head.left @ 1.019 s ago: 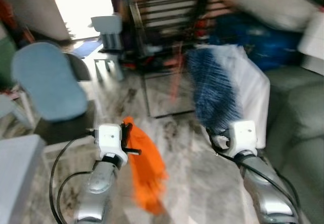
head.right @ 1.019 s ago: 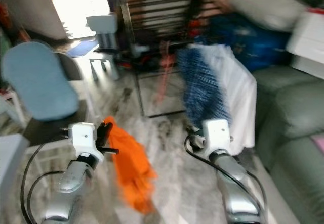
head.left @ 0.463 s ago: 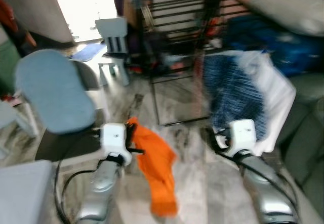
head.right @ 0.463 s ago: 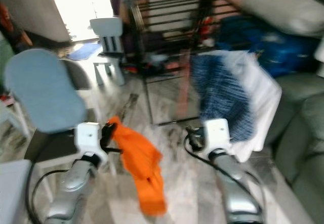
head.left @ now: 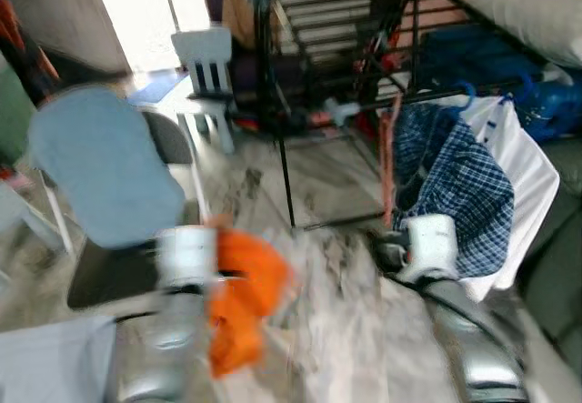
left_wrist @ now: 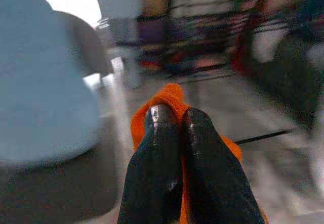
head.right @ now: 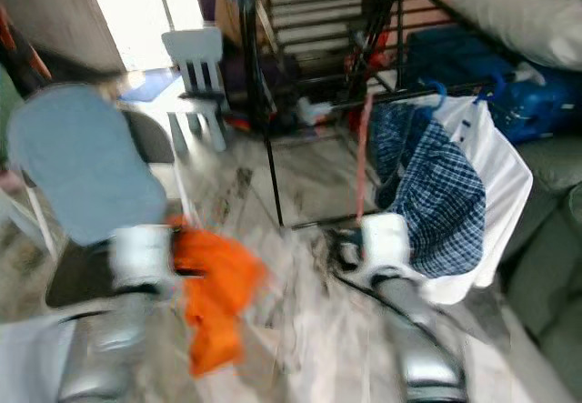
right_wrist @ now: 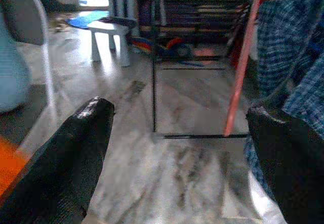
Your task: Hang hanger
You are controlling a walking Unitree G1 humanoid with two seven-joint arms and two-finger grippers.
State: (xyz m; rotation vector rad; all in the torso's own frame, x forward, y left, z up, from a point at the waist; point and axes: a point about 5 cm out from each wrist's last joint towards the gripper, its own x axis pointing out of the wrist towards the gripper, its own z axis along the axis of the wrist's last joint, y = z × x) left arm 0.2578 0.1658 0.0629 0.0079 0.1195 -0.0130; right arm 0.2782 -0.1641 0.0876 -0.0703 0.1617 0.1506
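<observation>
My left gripper (left_wrist: 174, 115) is shut on an orange garment (left_wrist: 172, 93), which hangs bunched below my blurred left wrist (head.left: 186, 253). No hanger can be made out in the orange cloth. My right gripper (right_wrist: 177, 112) is open and holds nothing; it points at the foot of the black drying rack (head.left: 273, 75). A blue checked shirt (head.left: 464, 203) and a white garment (head.left: 527, 176) hang from blue hangers (head.left: 464, 89) on the rack's right side, just beyond my right wrist (head.left: 427, 244). A thin red pole (head.left: 388, 157) stands beside them.
A chair draped with blue cloth (head.left: 100, 166) stands at the left, close to my left arm. A small white child's chair (head.left: 207, 66) is behind it. A grey sofa with a pale pillow (head.left: 536, 12) and a blue bag (head.left: 473, 53) is at the right. Marble floor (head.left: 327, 185) lies under the rack.
The view has shifted and the rack with the hanging shirts now looks nearer and sharper. My left arm is blurred in motion, and the orange garment hangs shorter and more bunched.
</observation>
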